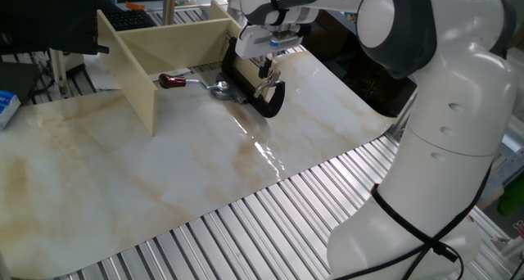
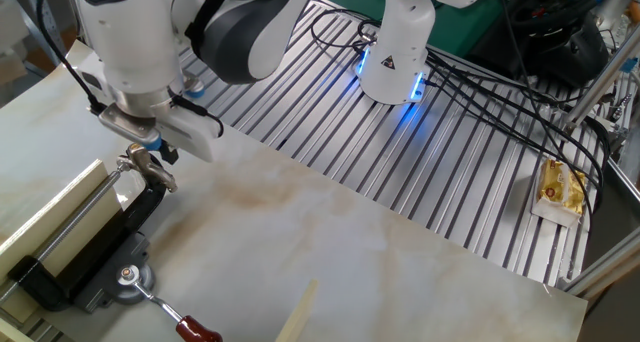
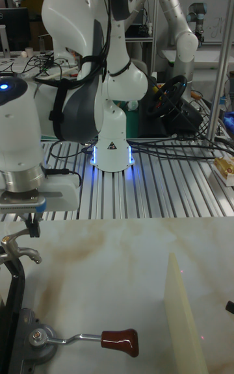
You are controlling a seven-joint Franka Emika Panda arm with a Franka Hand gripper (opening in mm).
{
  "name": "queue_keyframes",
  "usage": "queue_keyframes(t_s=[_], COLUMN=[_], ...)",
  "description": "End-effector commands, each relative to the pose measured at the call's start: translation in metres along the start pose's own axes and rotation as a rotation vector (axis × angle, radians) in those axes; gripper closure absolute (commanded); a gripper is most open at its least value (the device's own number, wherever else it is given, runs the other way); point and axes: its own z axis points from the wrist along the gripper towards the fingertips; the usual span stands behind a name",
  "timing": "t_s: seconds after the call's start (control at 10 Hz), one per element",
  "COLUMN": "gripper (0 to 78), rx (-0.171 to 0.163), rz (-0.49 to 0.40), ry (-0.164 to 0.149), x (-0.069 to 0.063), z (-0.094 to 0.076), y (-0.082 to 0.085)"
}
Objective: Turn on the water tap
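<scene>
The water tap (image 1: 246, 90) lies on the marble table, held in a black curved clamp (image 1: 272, 100) at the right. A separate crank's thin chrome rod runs left to a dark red knob (image 1: 170, 81). The knob also shows low in the other fixed view (image 2: 197, 330) and in the tall fixed view (image 3: 120, 341). My gripper (image 1: 266, 67) hangs just above the tap's chrome top piece (image 3: 19, 245), fingers close together with nothing between them. In the other fixed view the gripper (image 2: 158, 154) sits right beside that chrome piece. Whether the tips touch it I cannot tell.
Beige partition panels (image 1: 139, 75) stand behind and left of the tap, and one panel's edge (image 3: 182, 309) rises right of the knob. The marble tabletop (image 1: 164, 173) ends at ribbed aluminium rails (image 2: 420, 172). My own arm's base (image 2: 395, 52) and cables lie beyond.
</scene>
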Motion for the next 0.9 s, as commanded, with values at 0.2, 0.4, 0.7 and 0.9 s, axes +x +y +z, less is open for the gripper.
queue_keyframes(t_s=[0.2,0.4,0.7,0.9], gripper=[77.6,77.6,77.6,77.6], rx=[-0.01,-0.011,0.001,0.006], rz=[0.006,0.008,0.008,0.01], ry=[-0.008,-0.009,0.009,0.009], x=[0.0,0.007,0.013,0.021], z=[-0.001,0.002,-0.005,-0.003], y=[-0.001,-0.008,-0.011,-0.01])
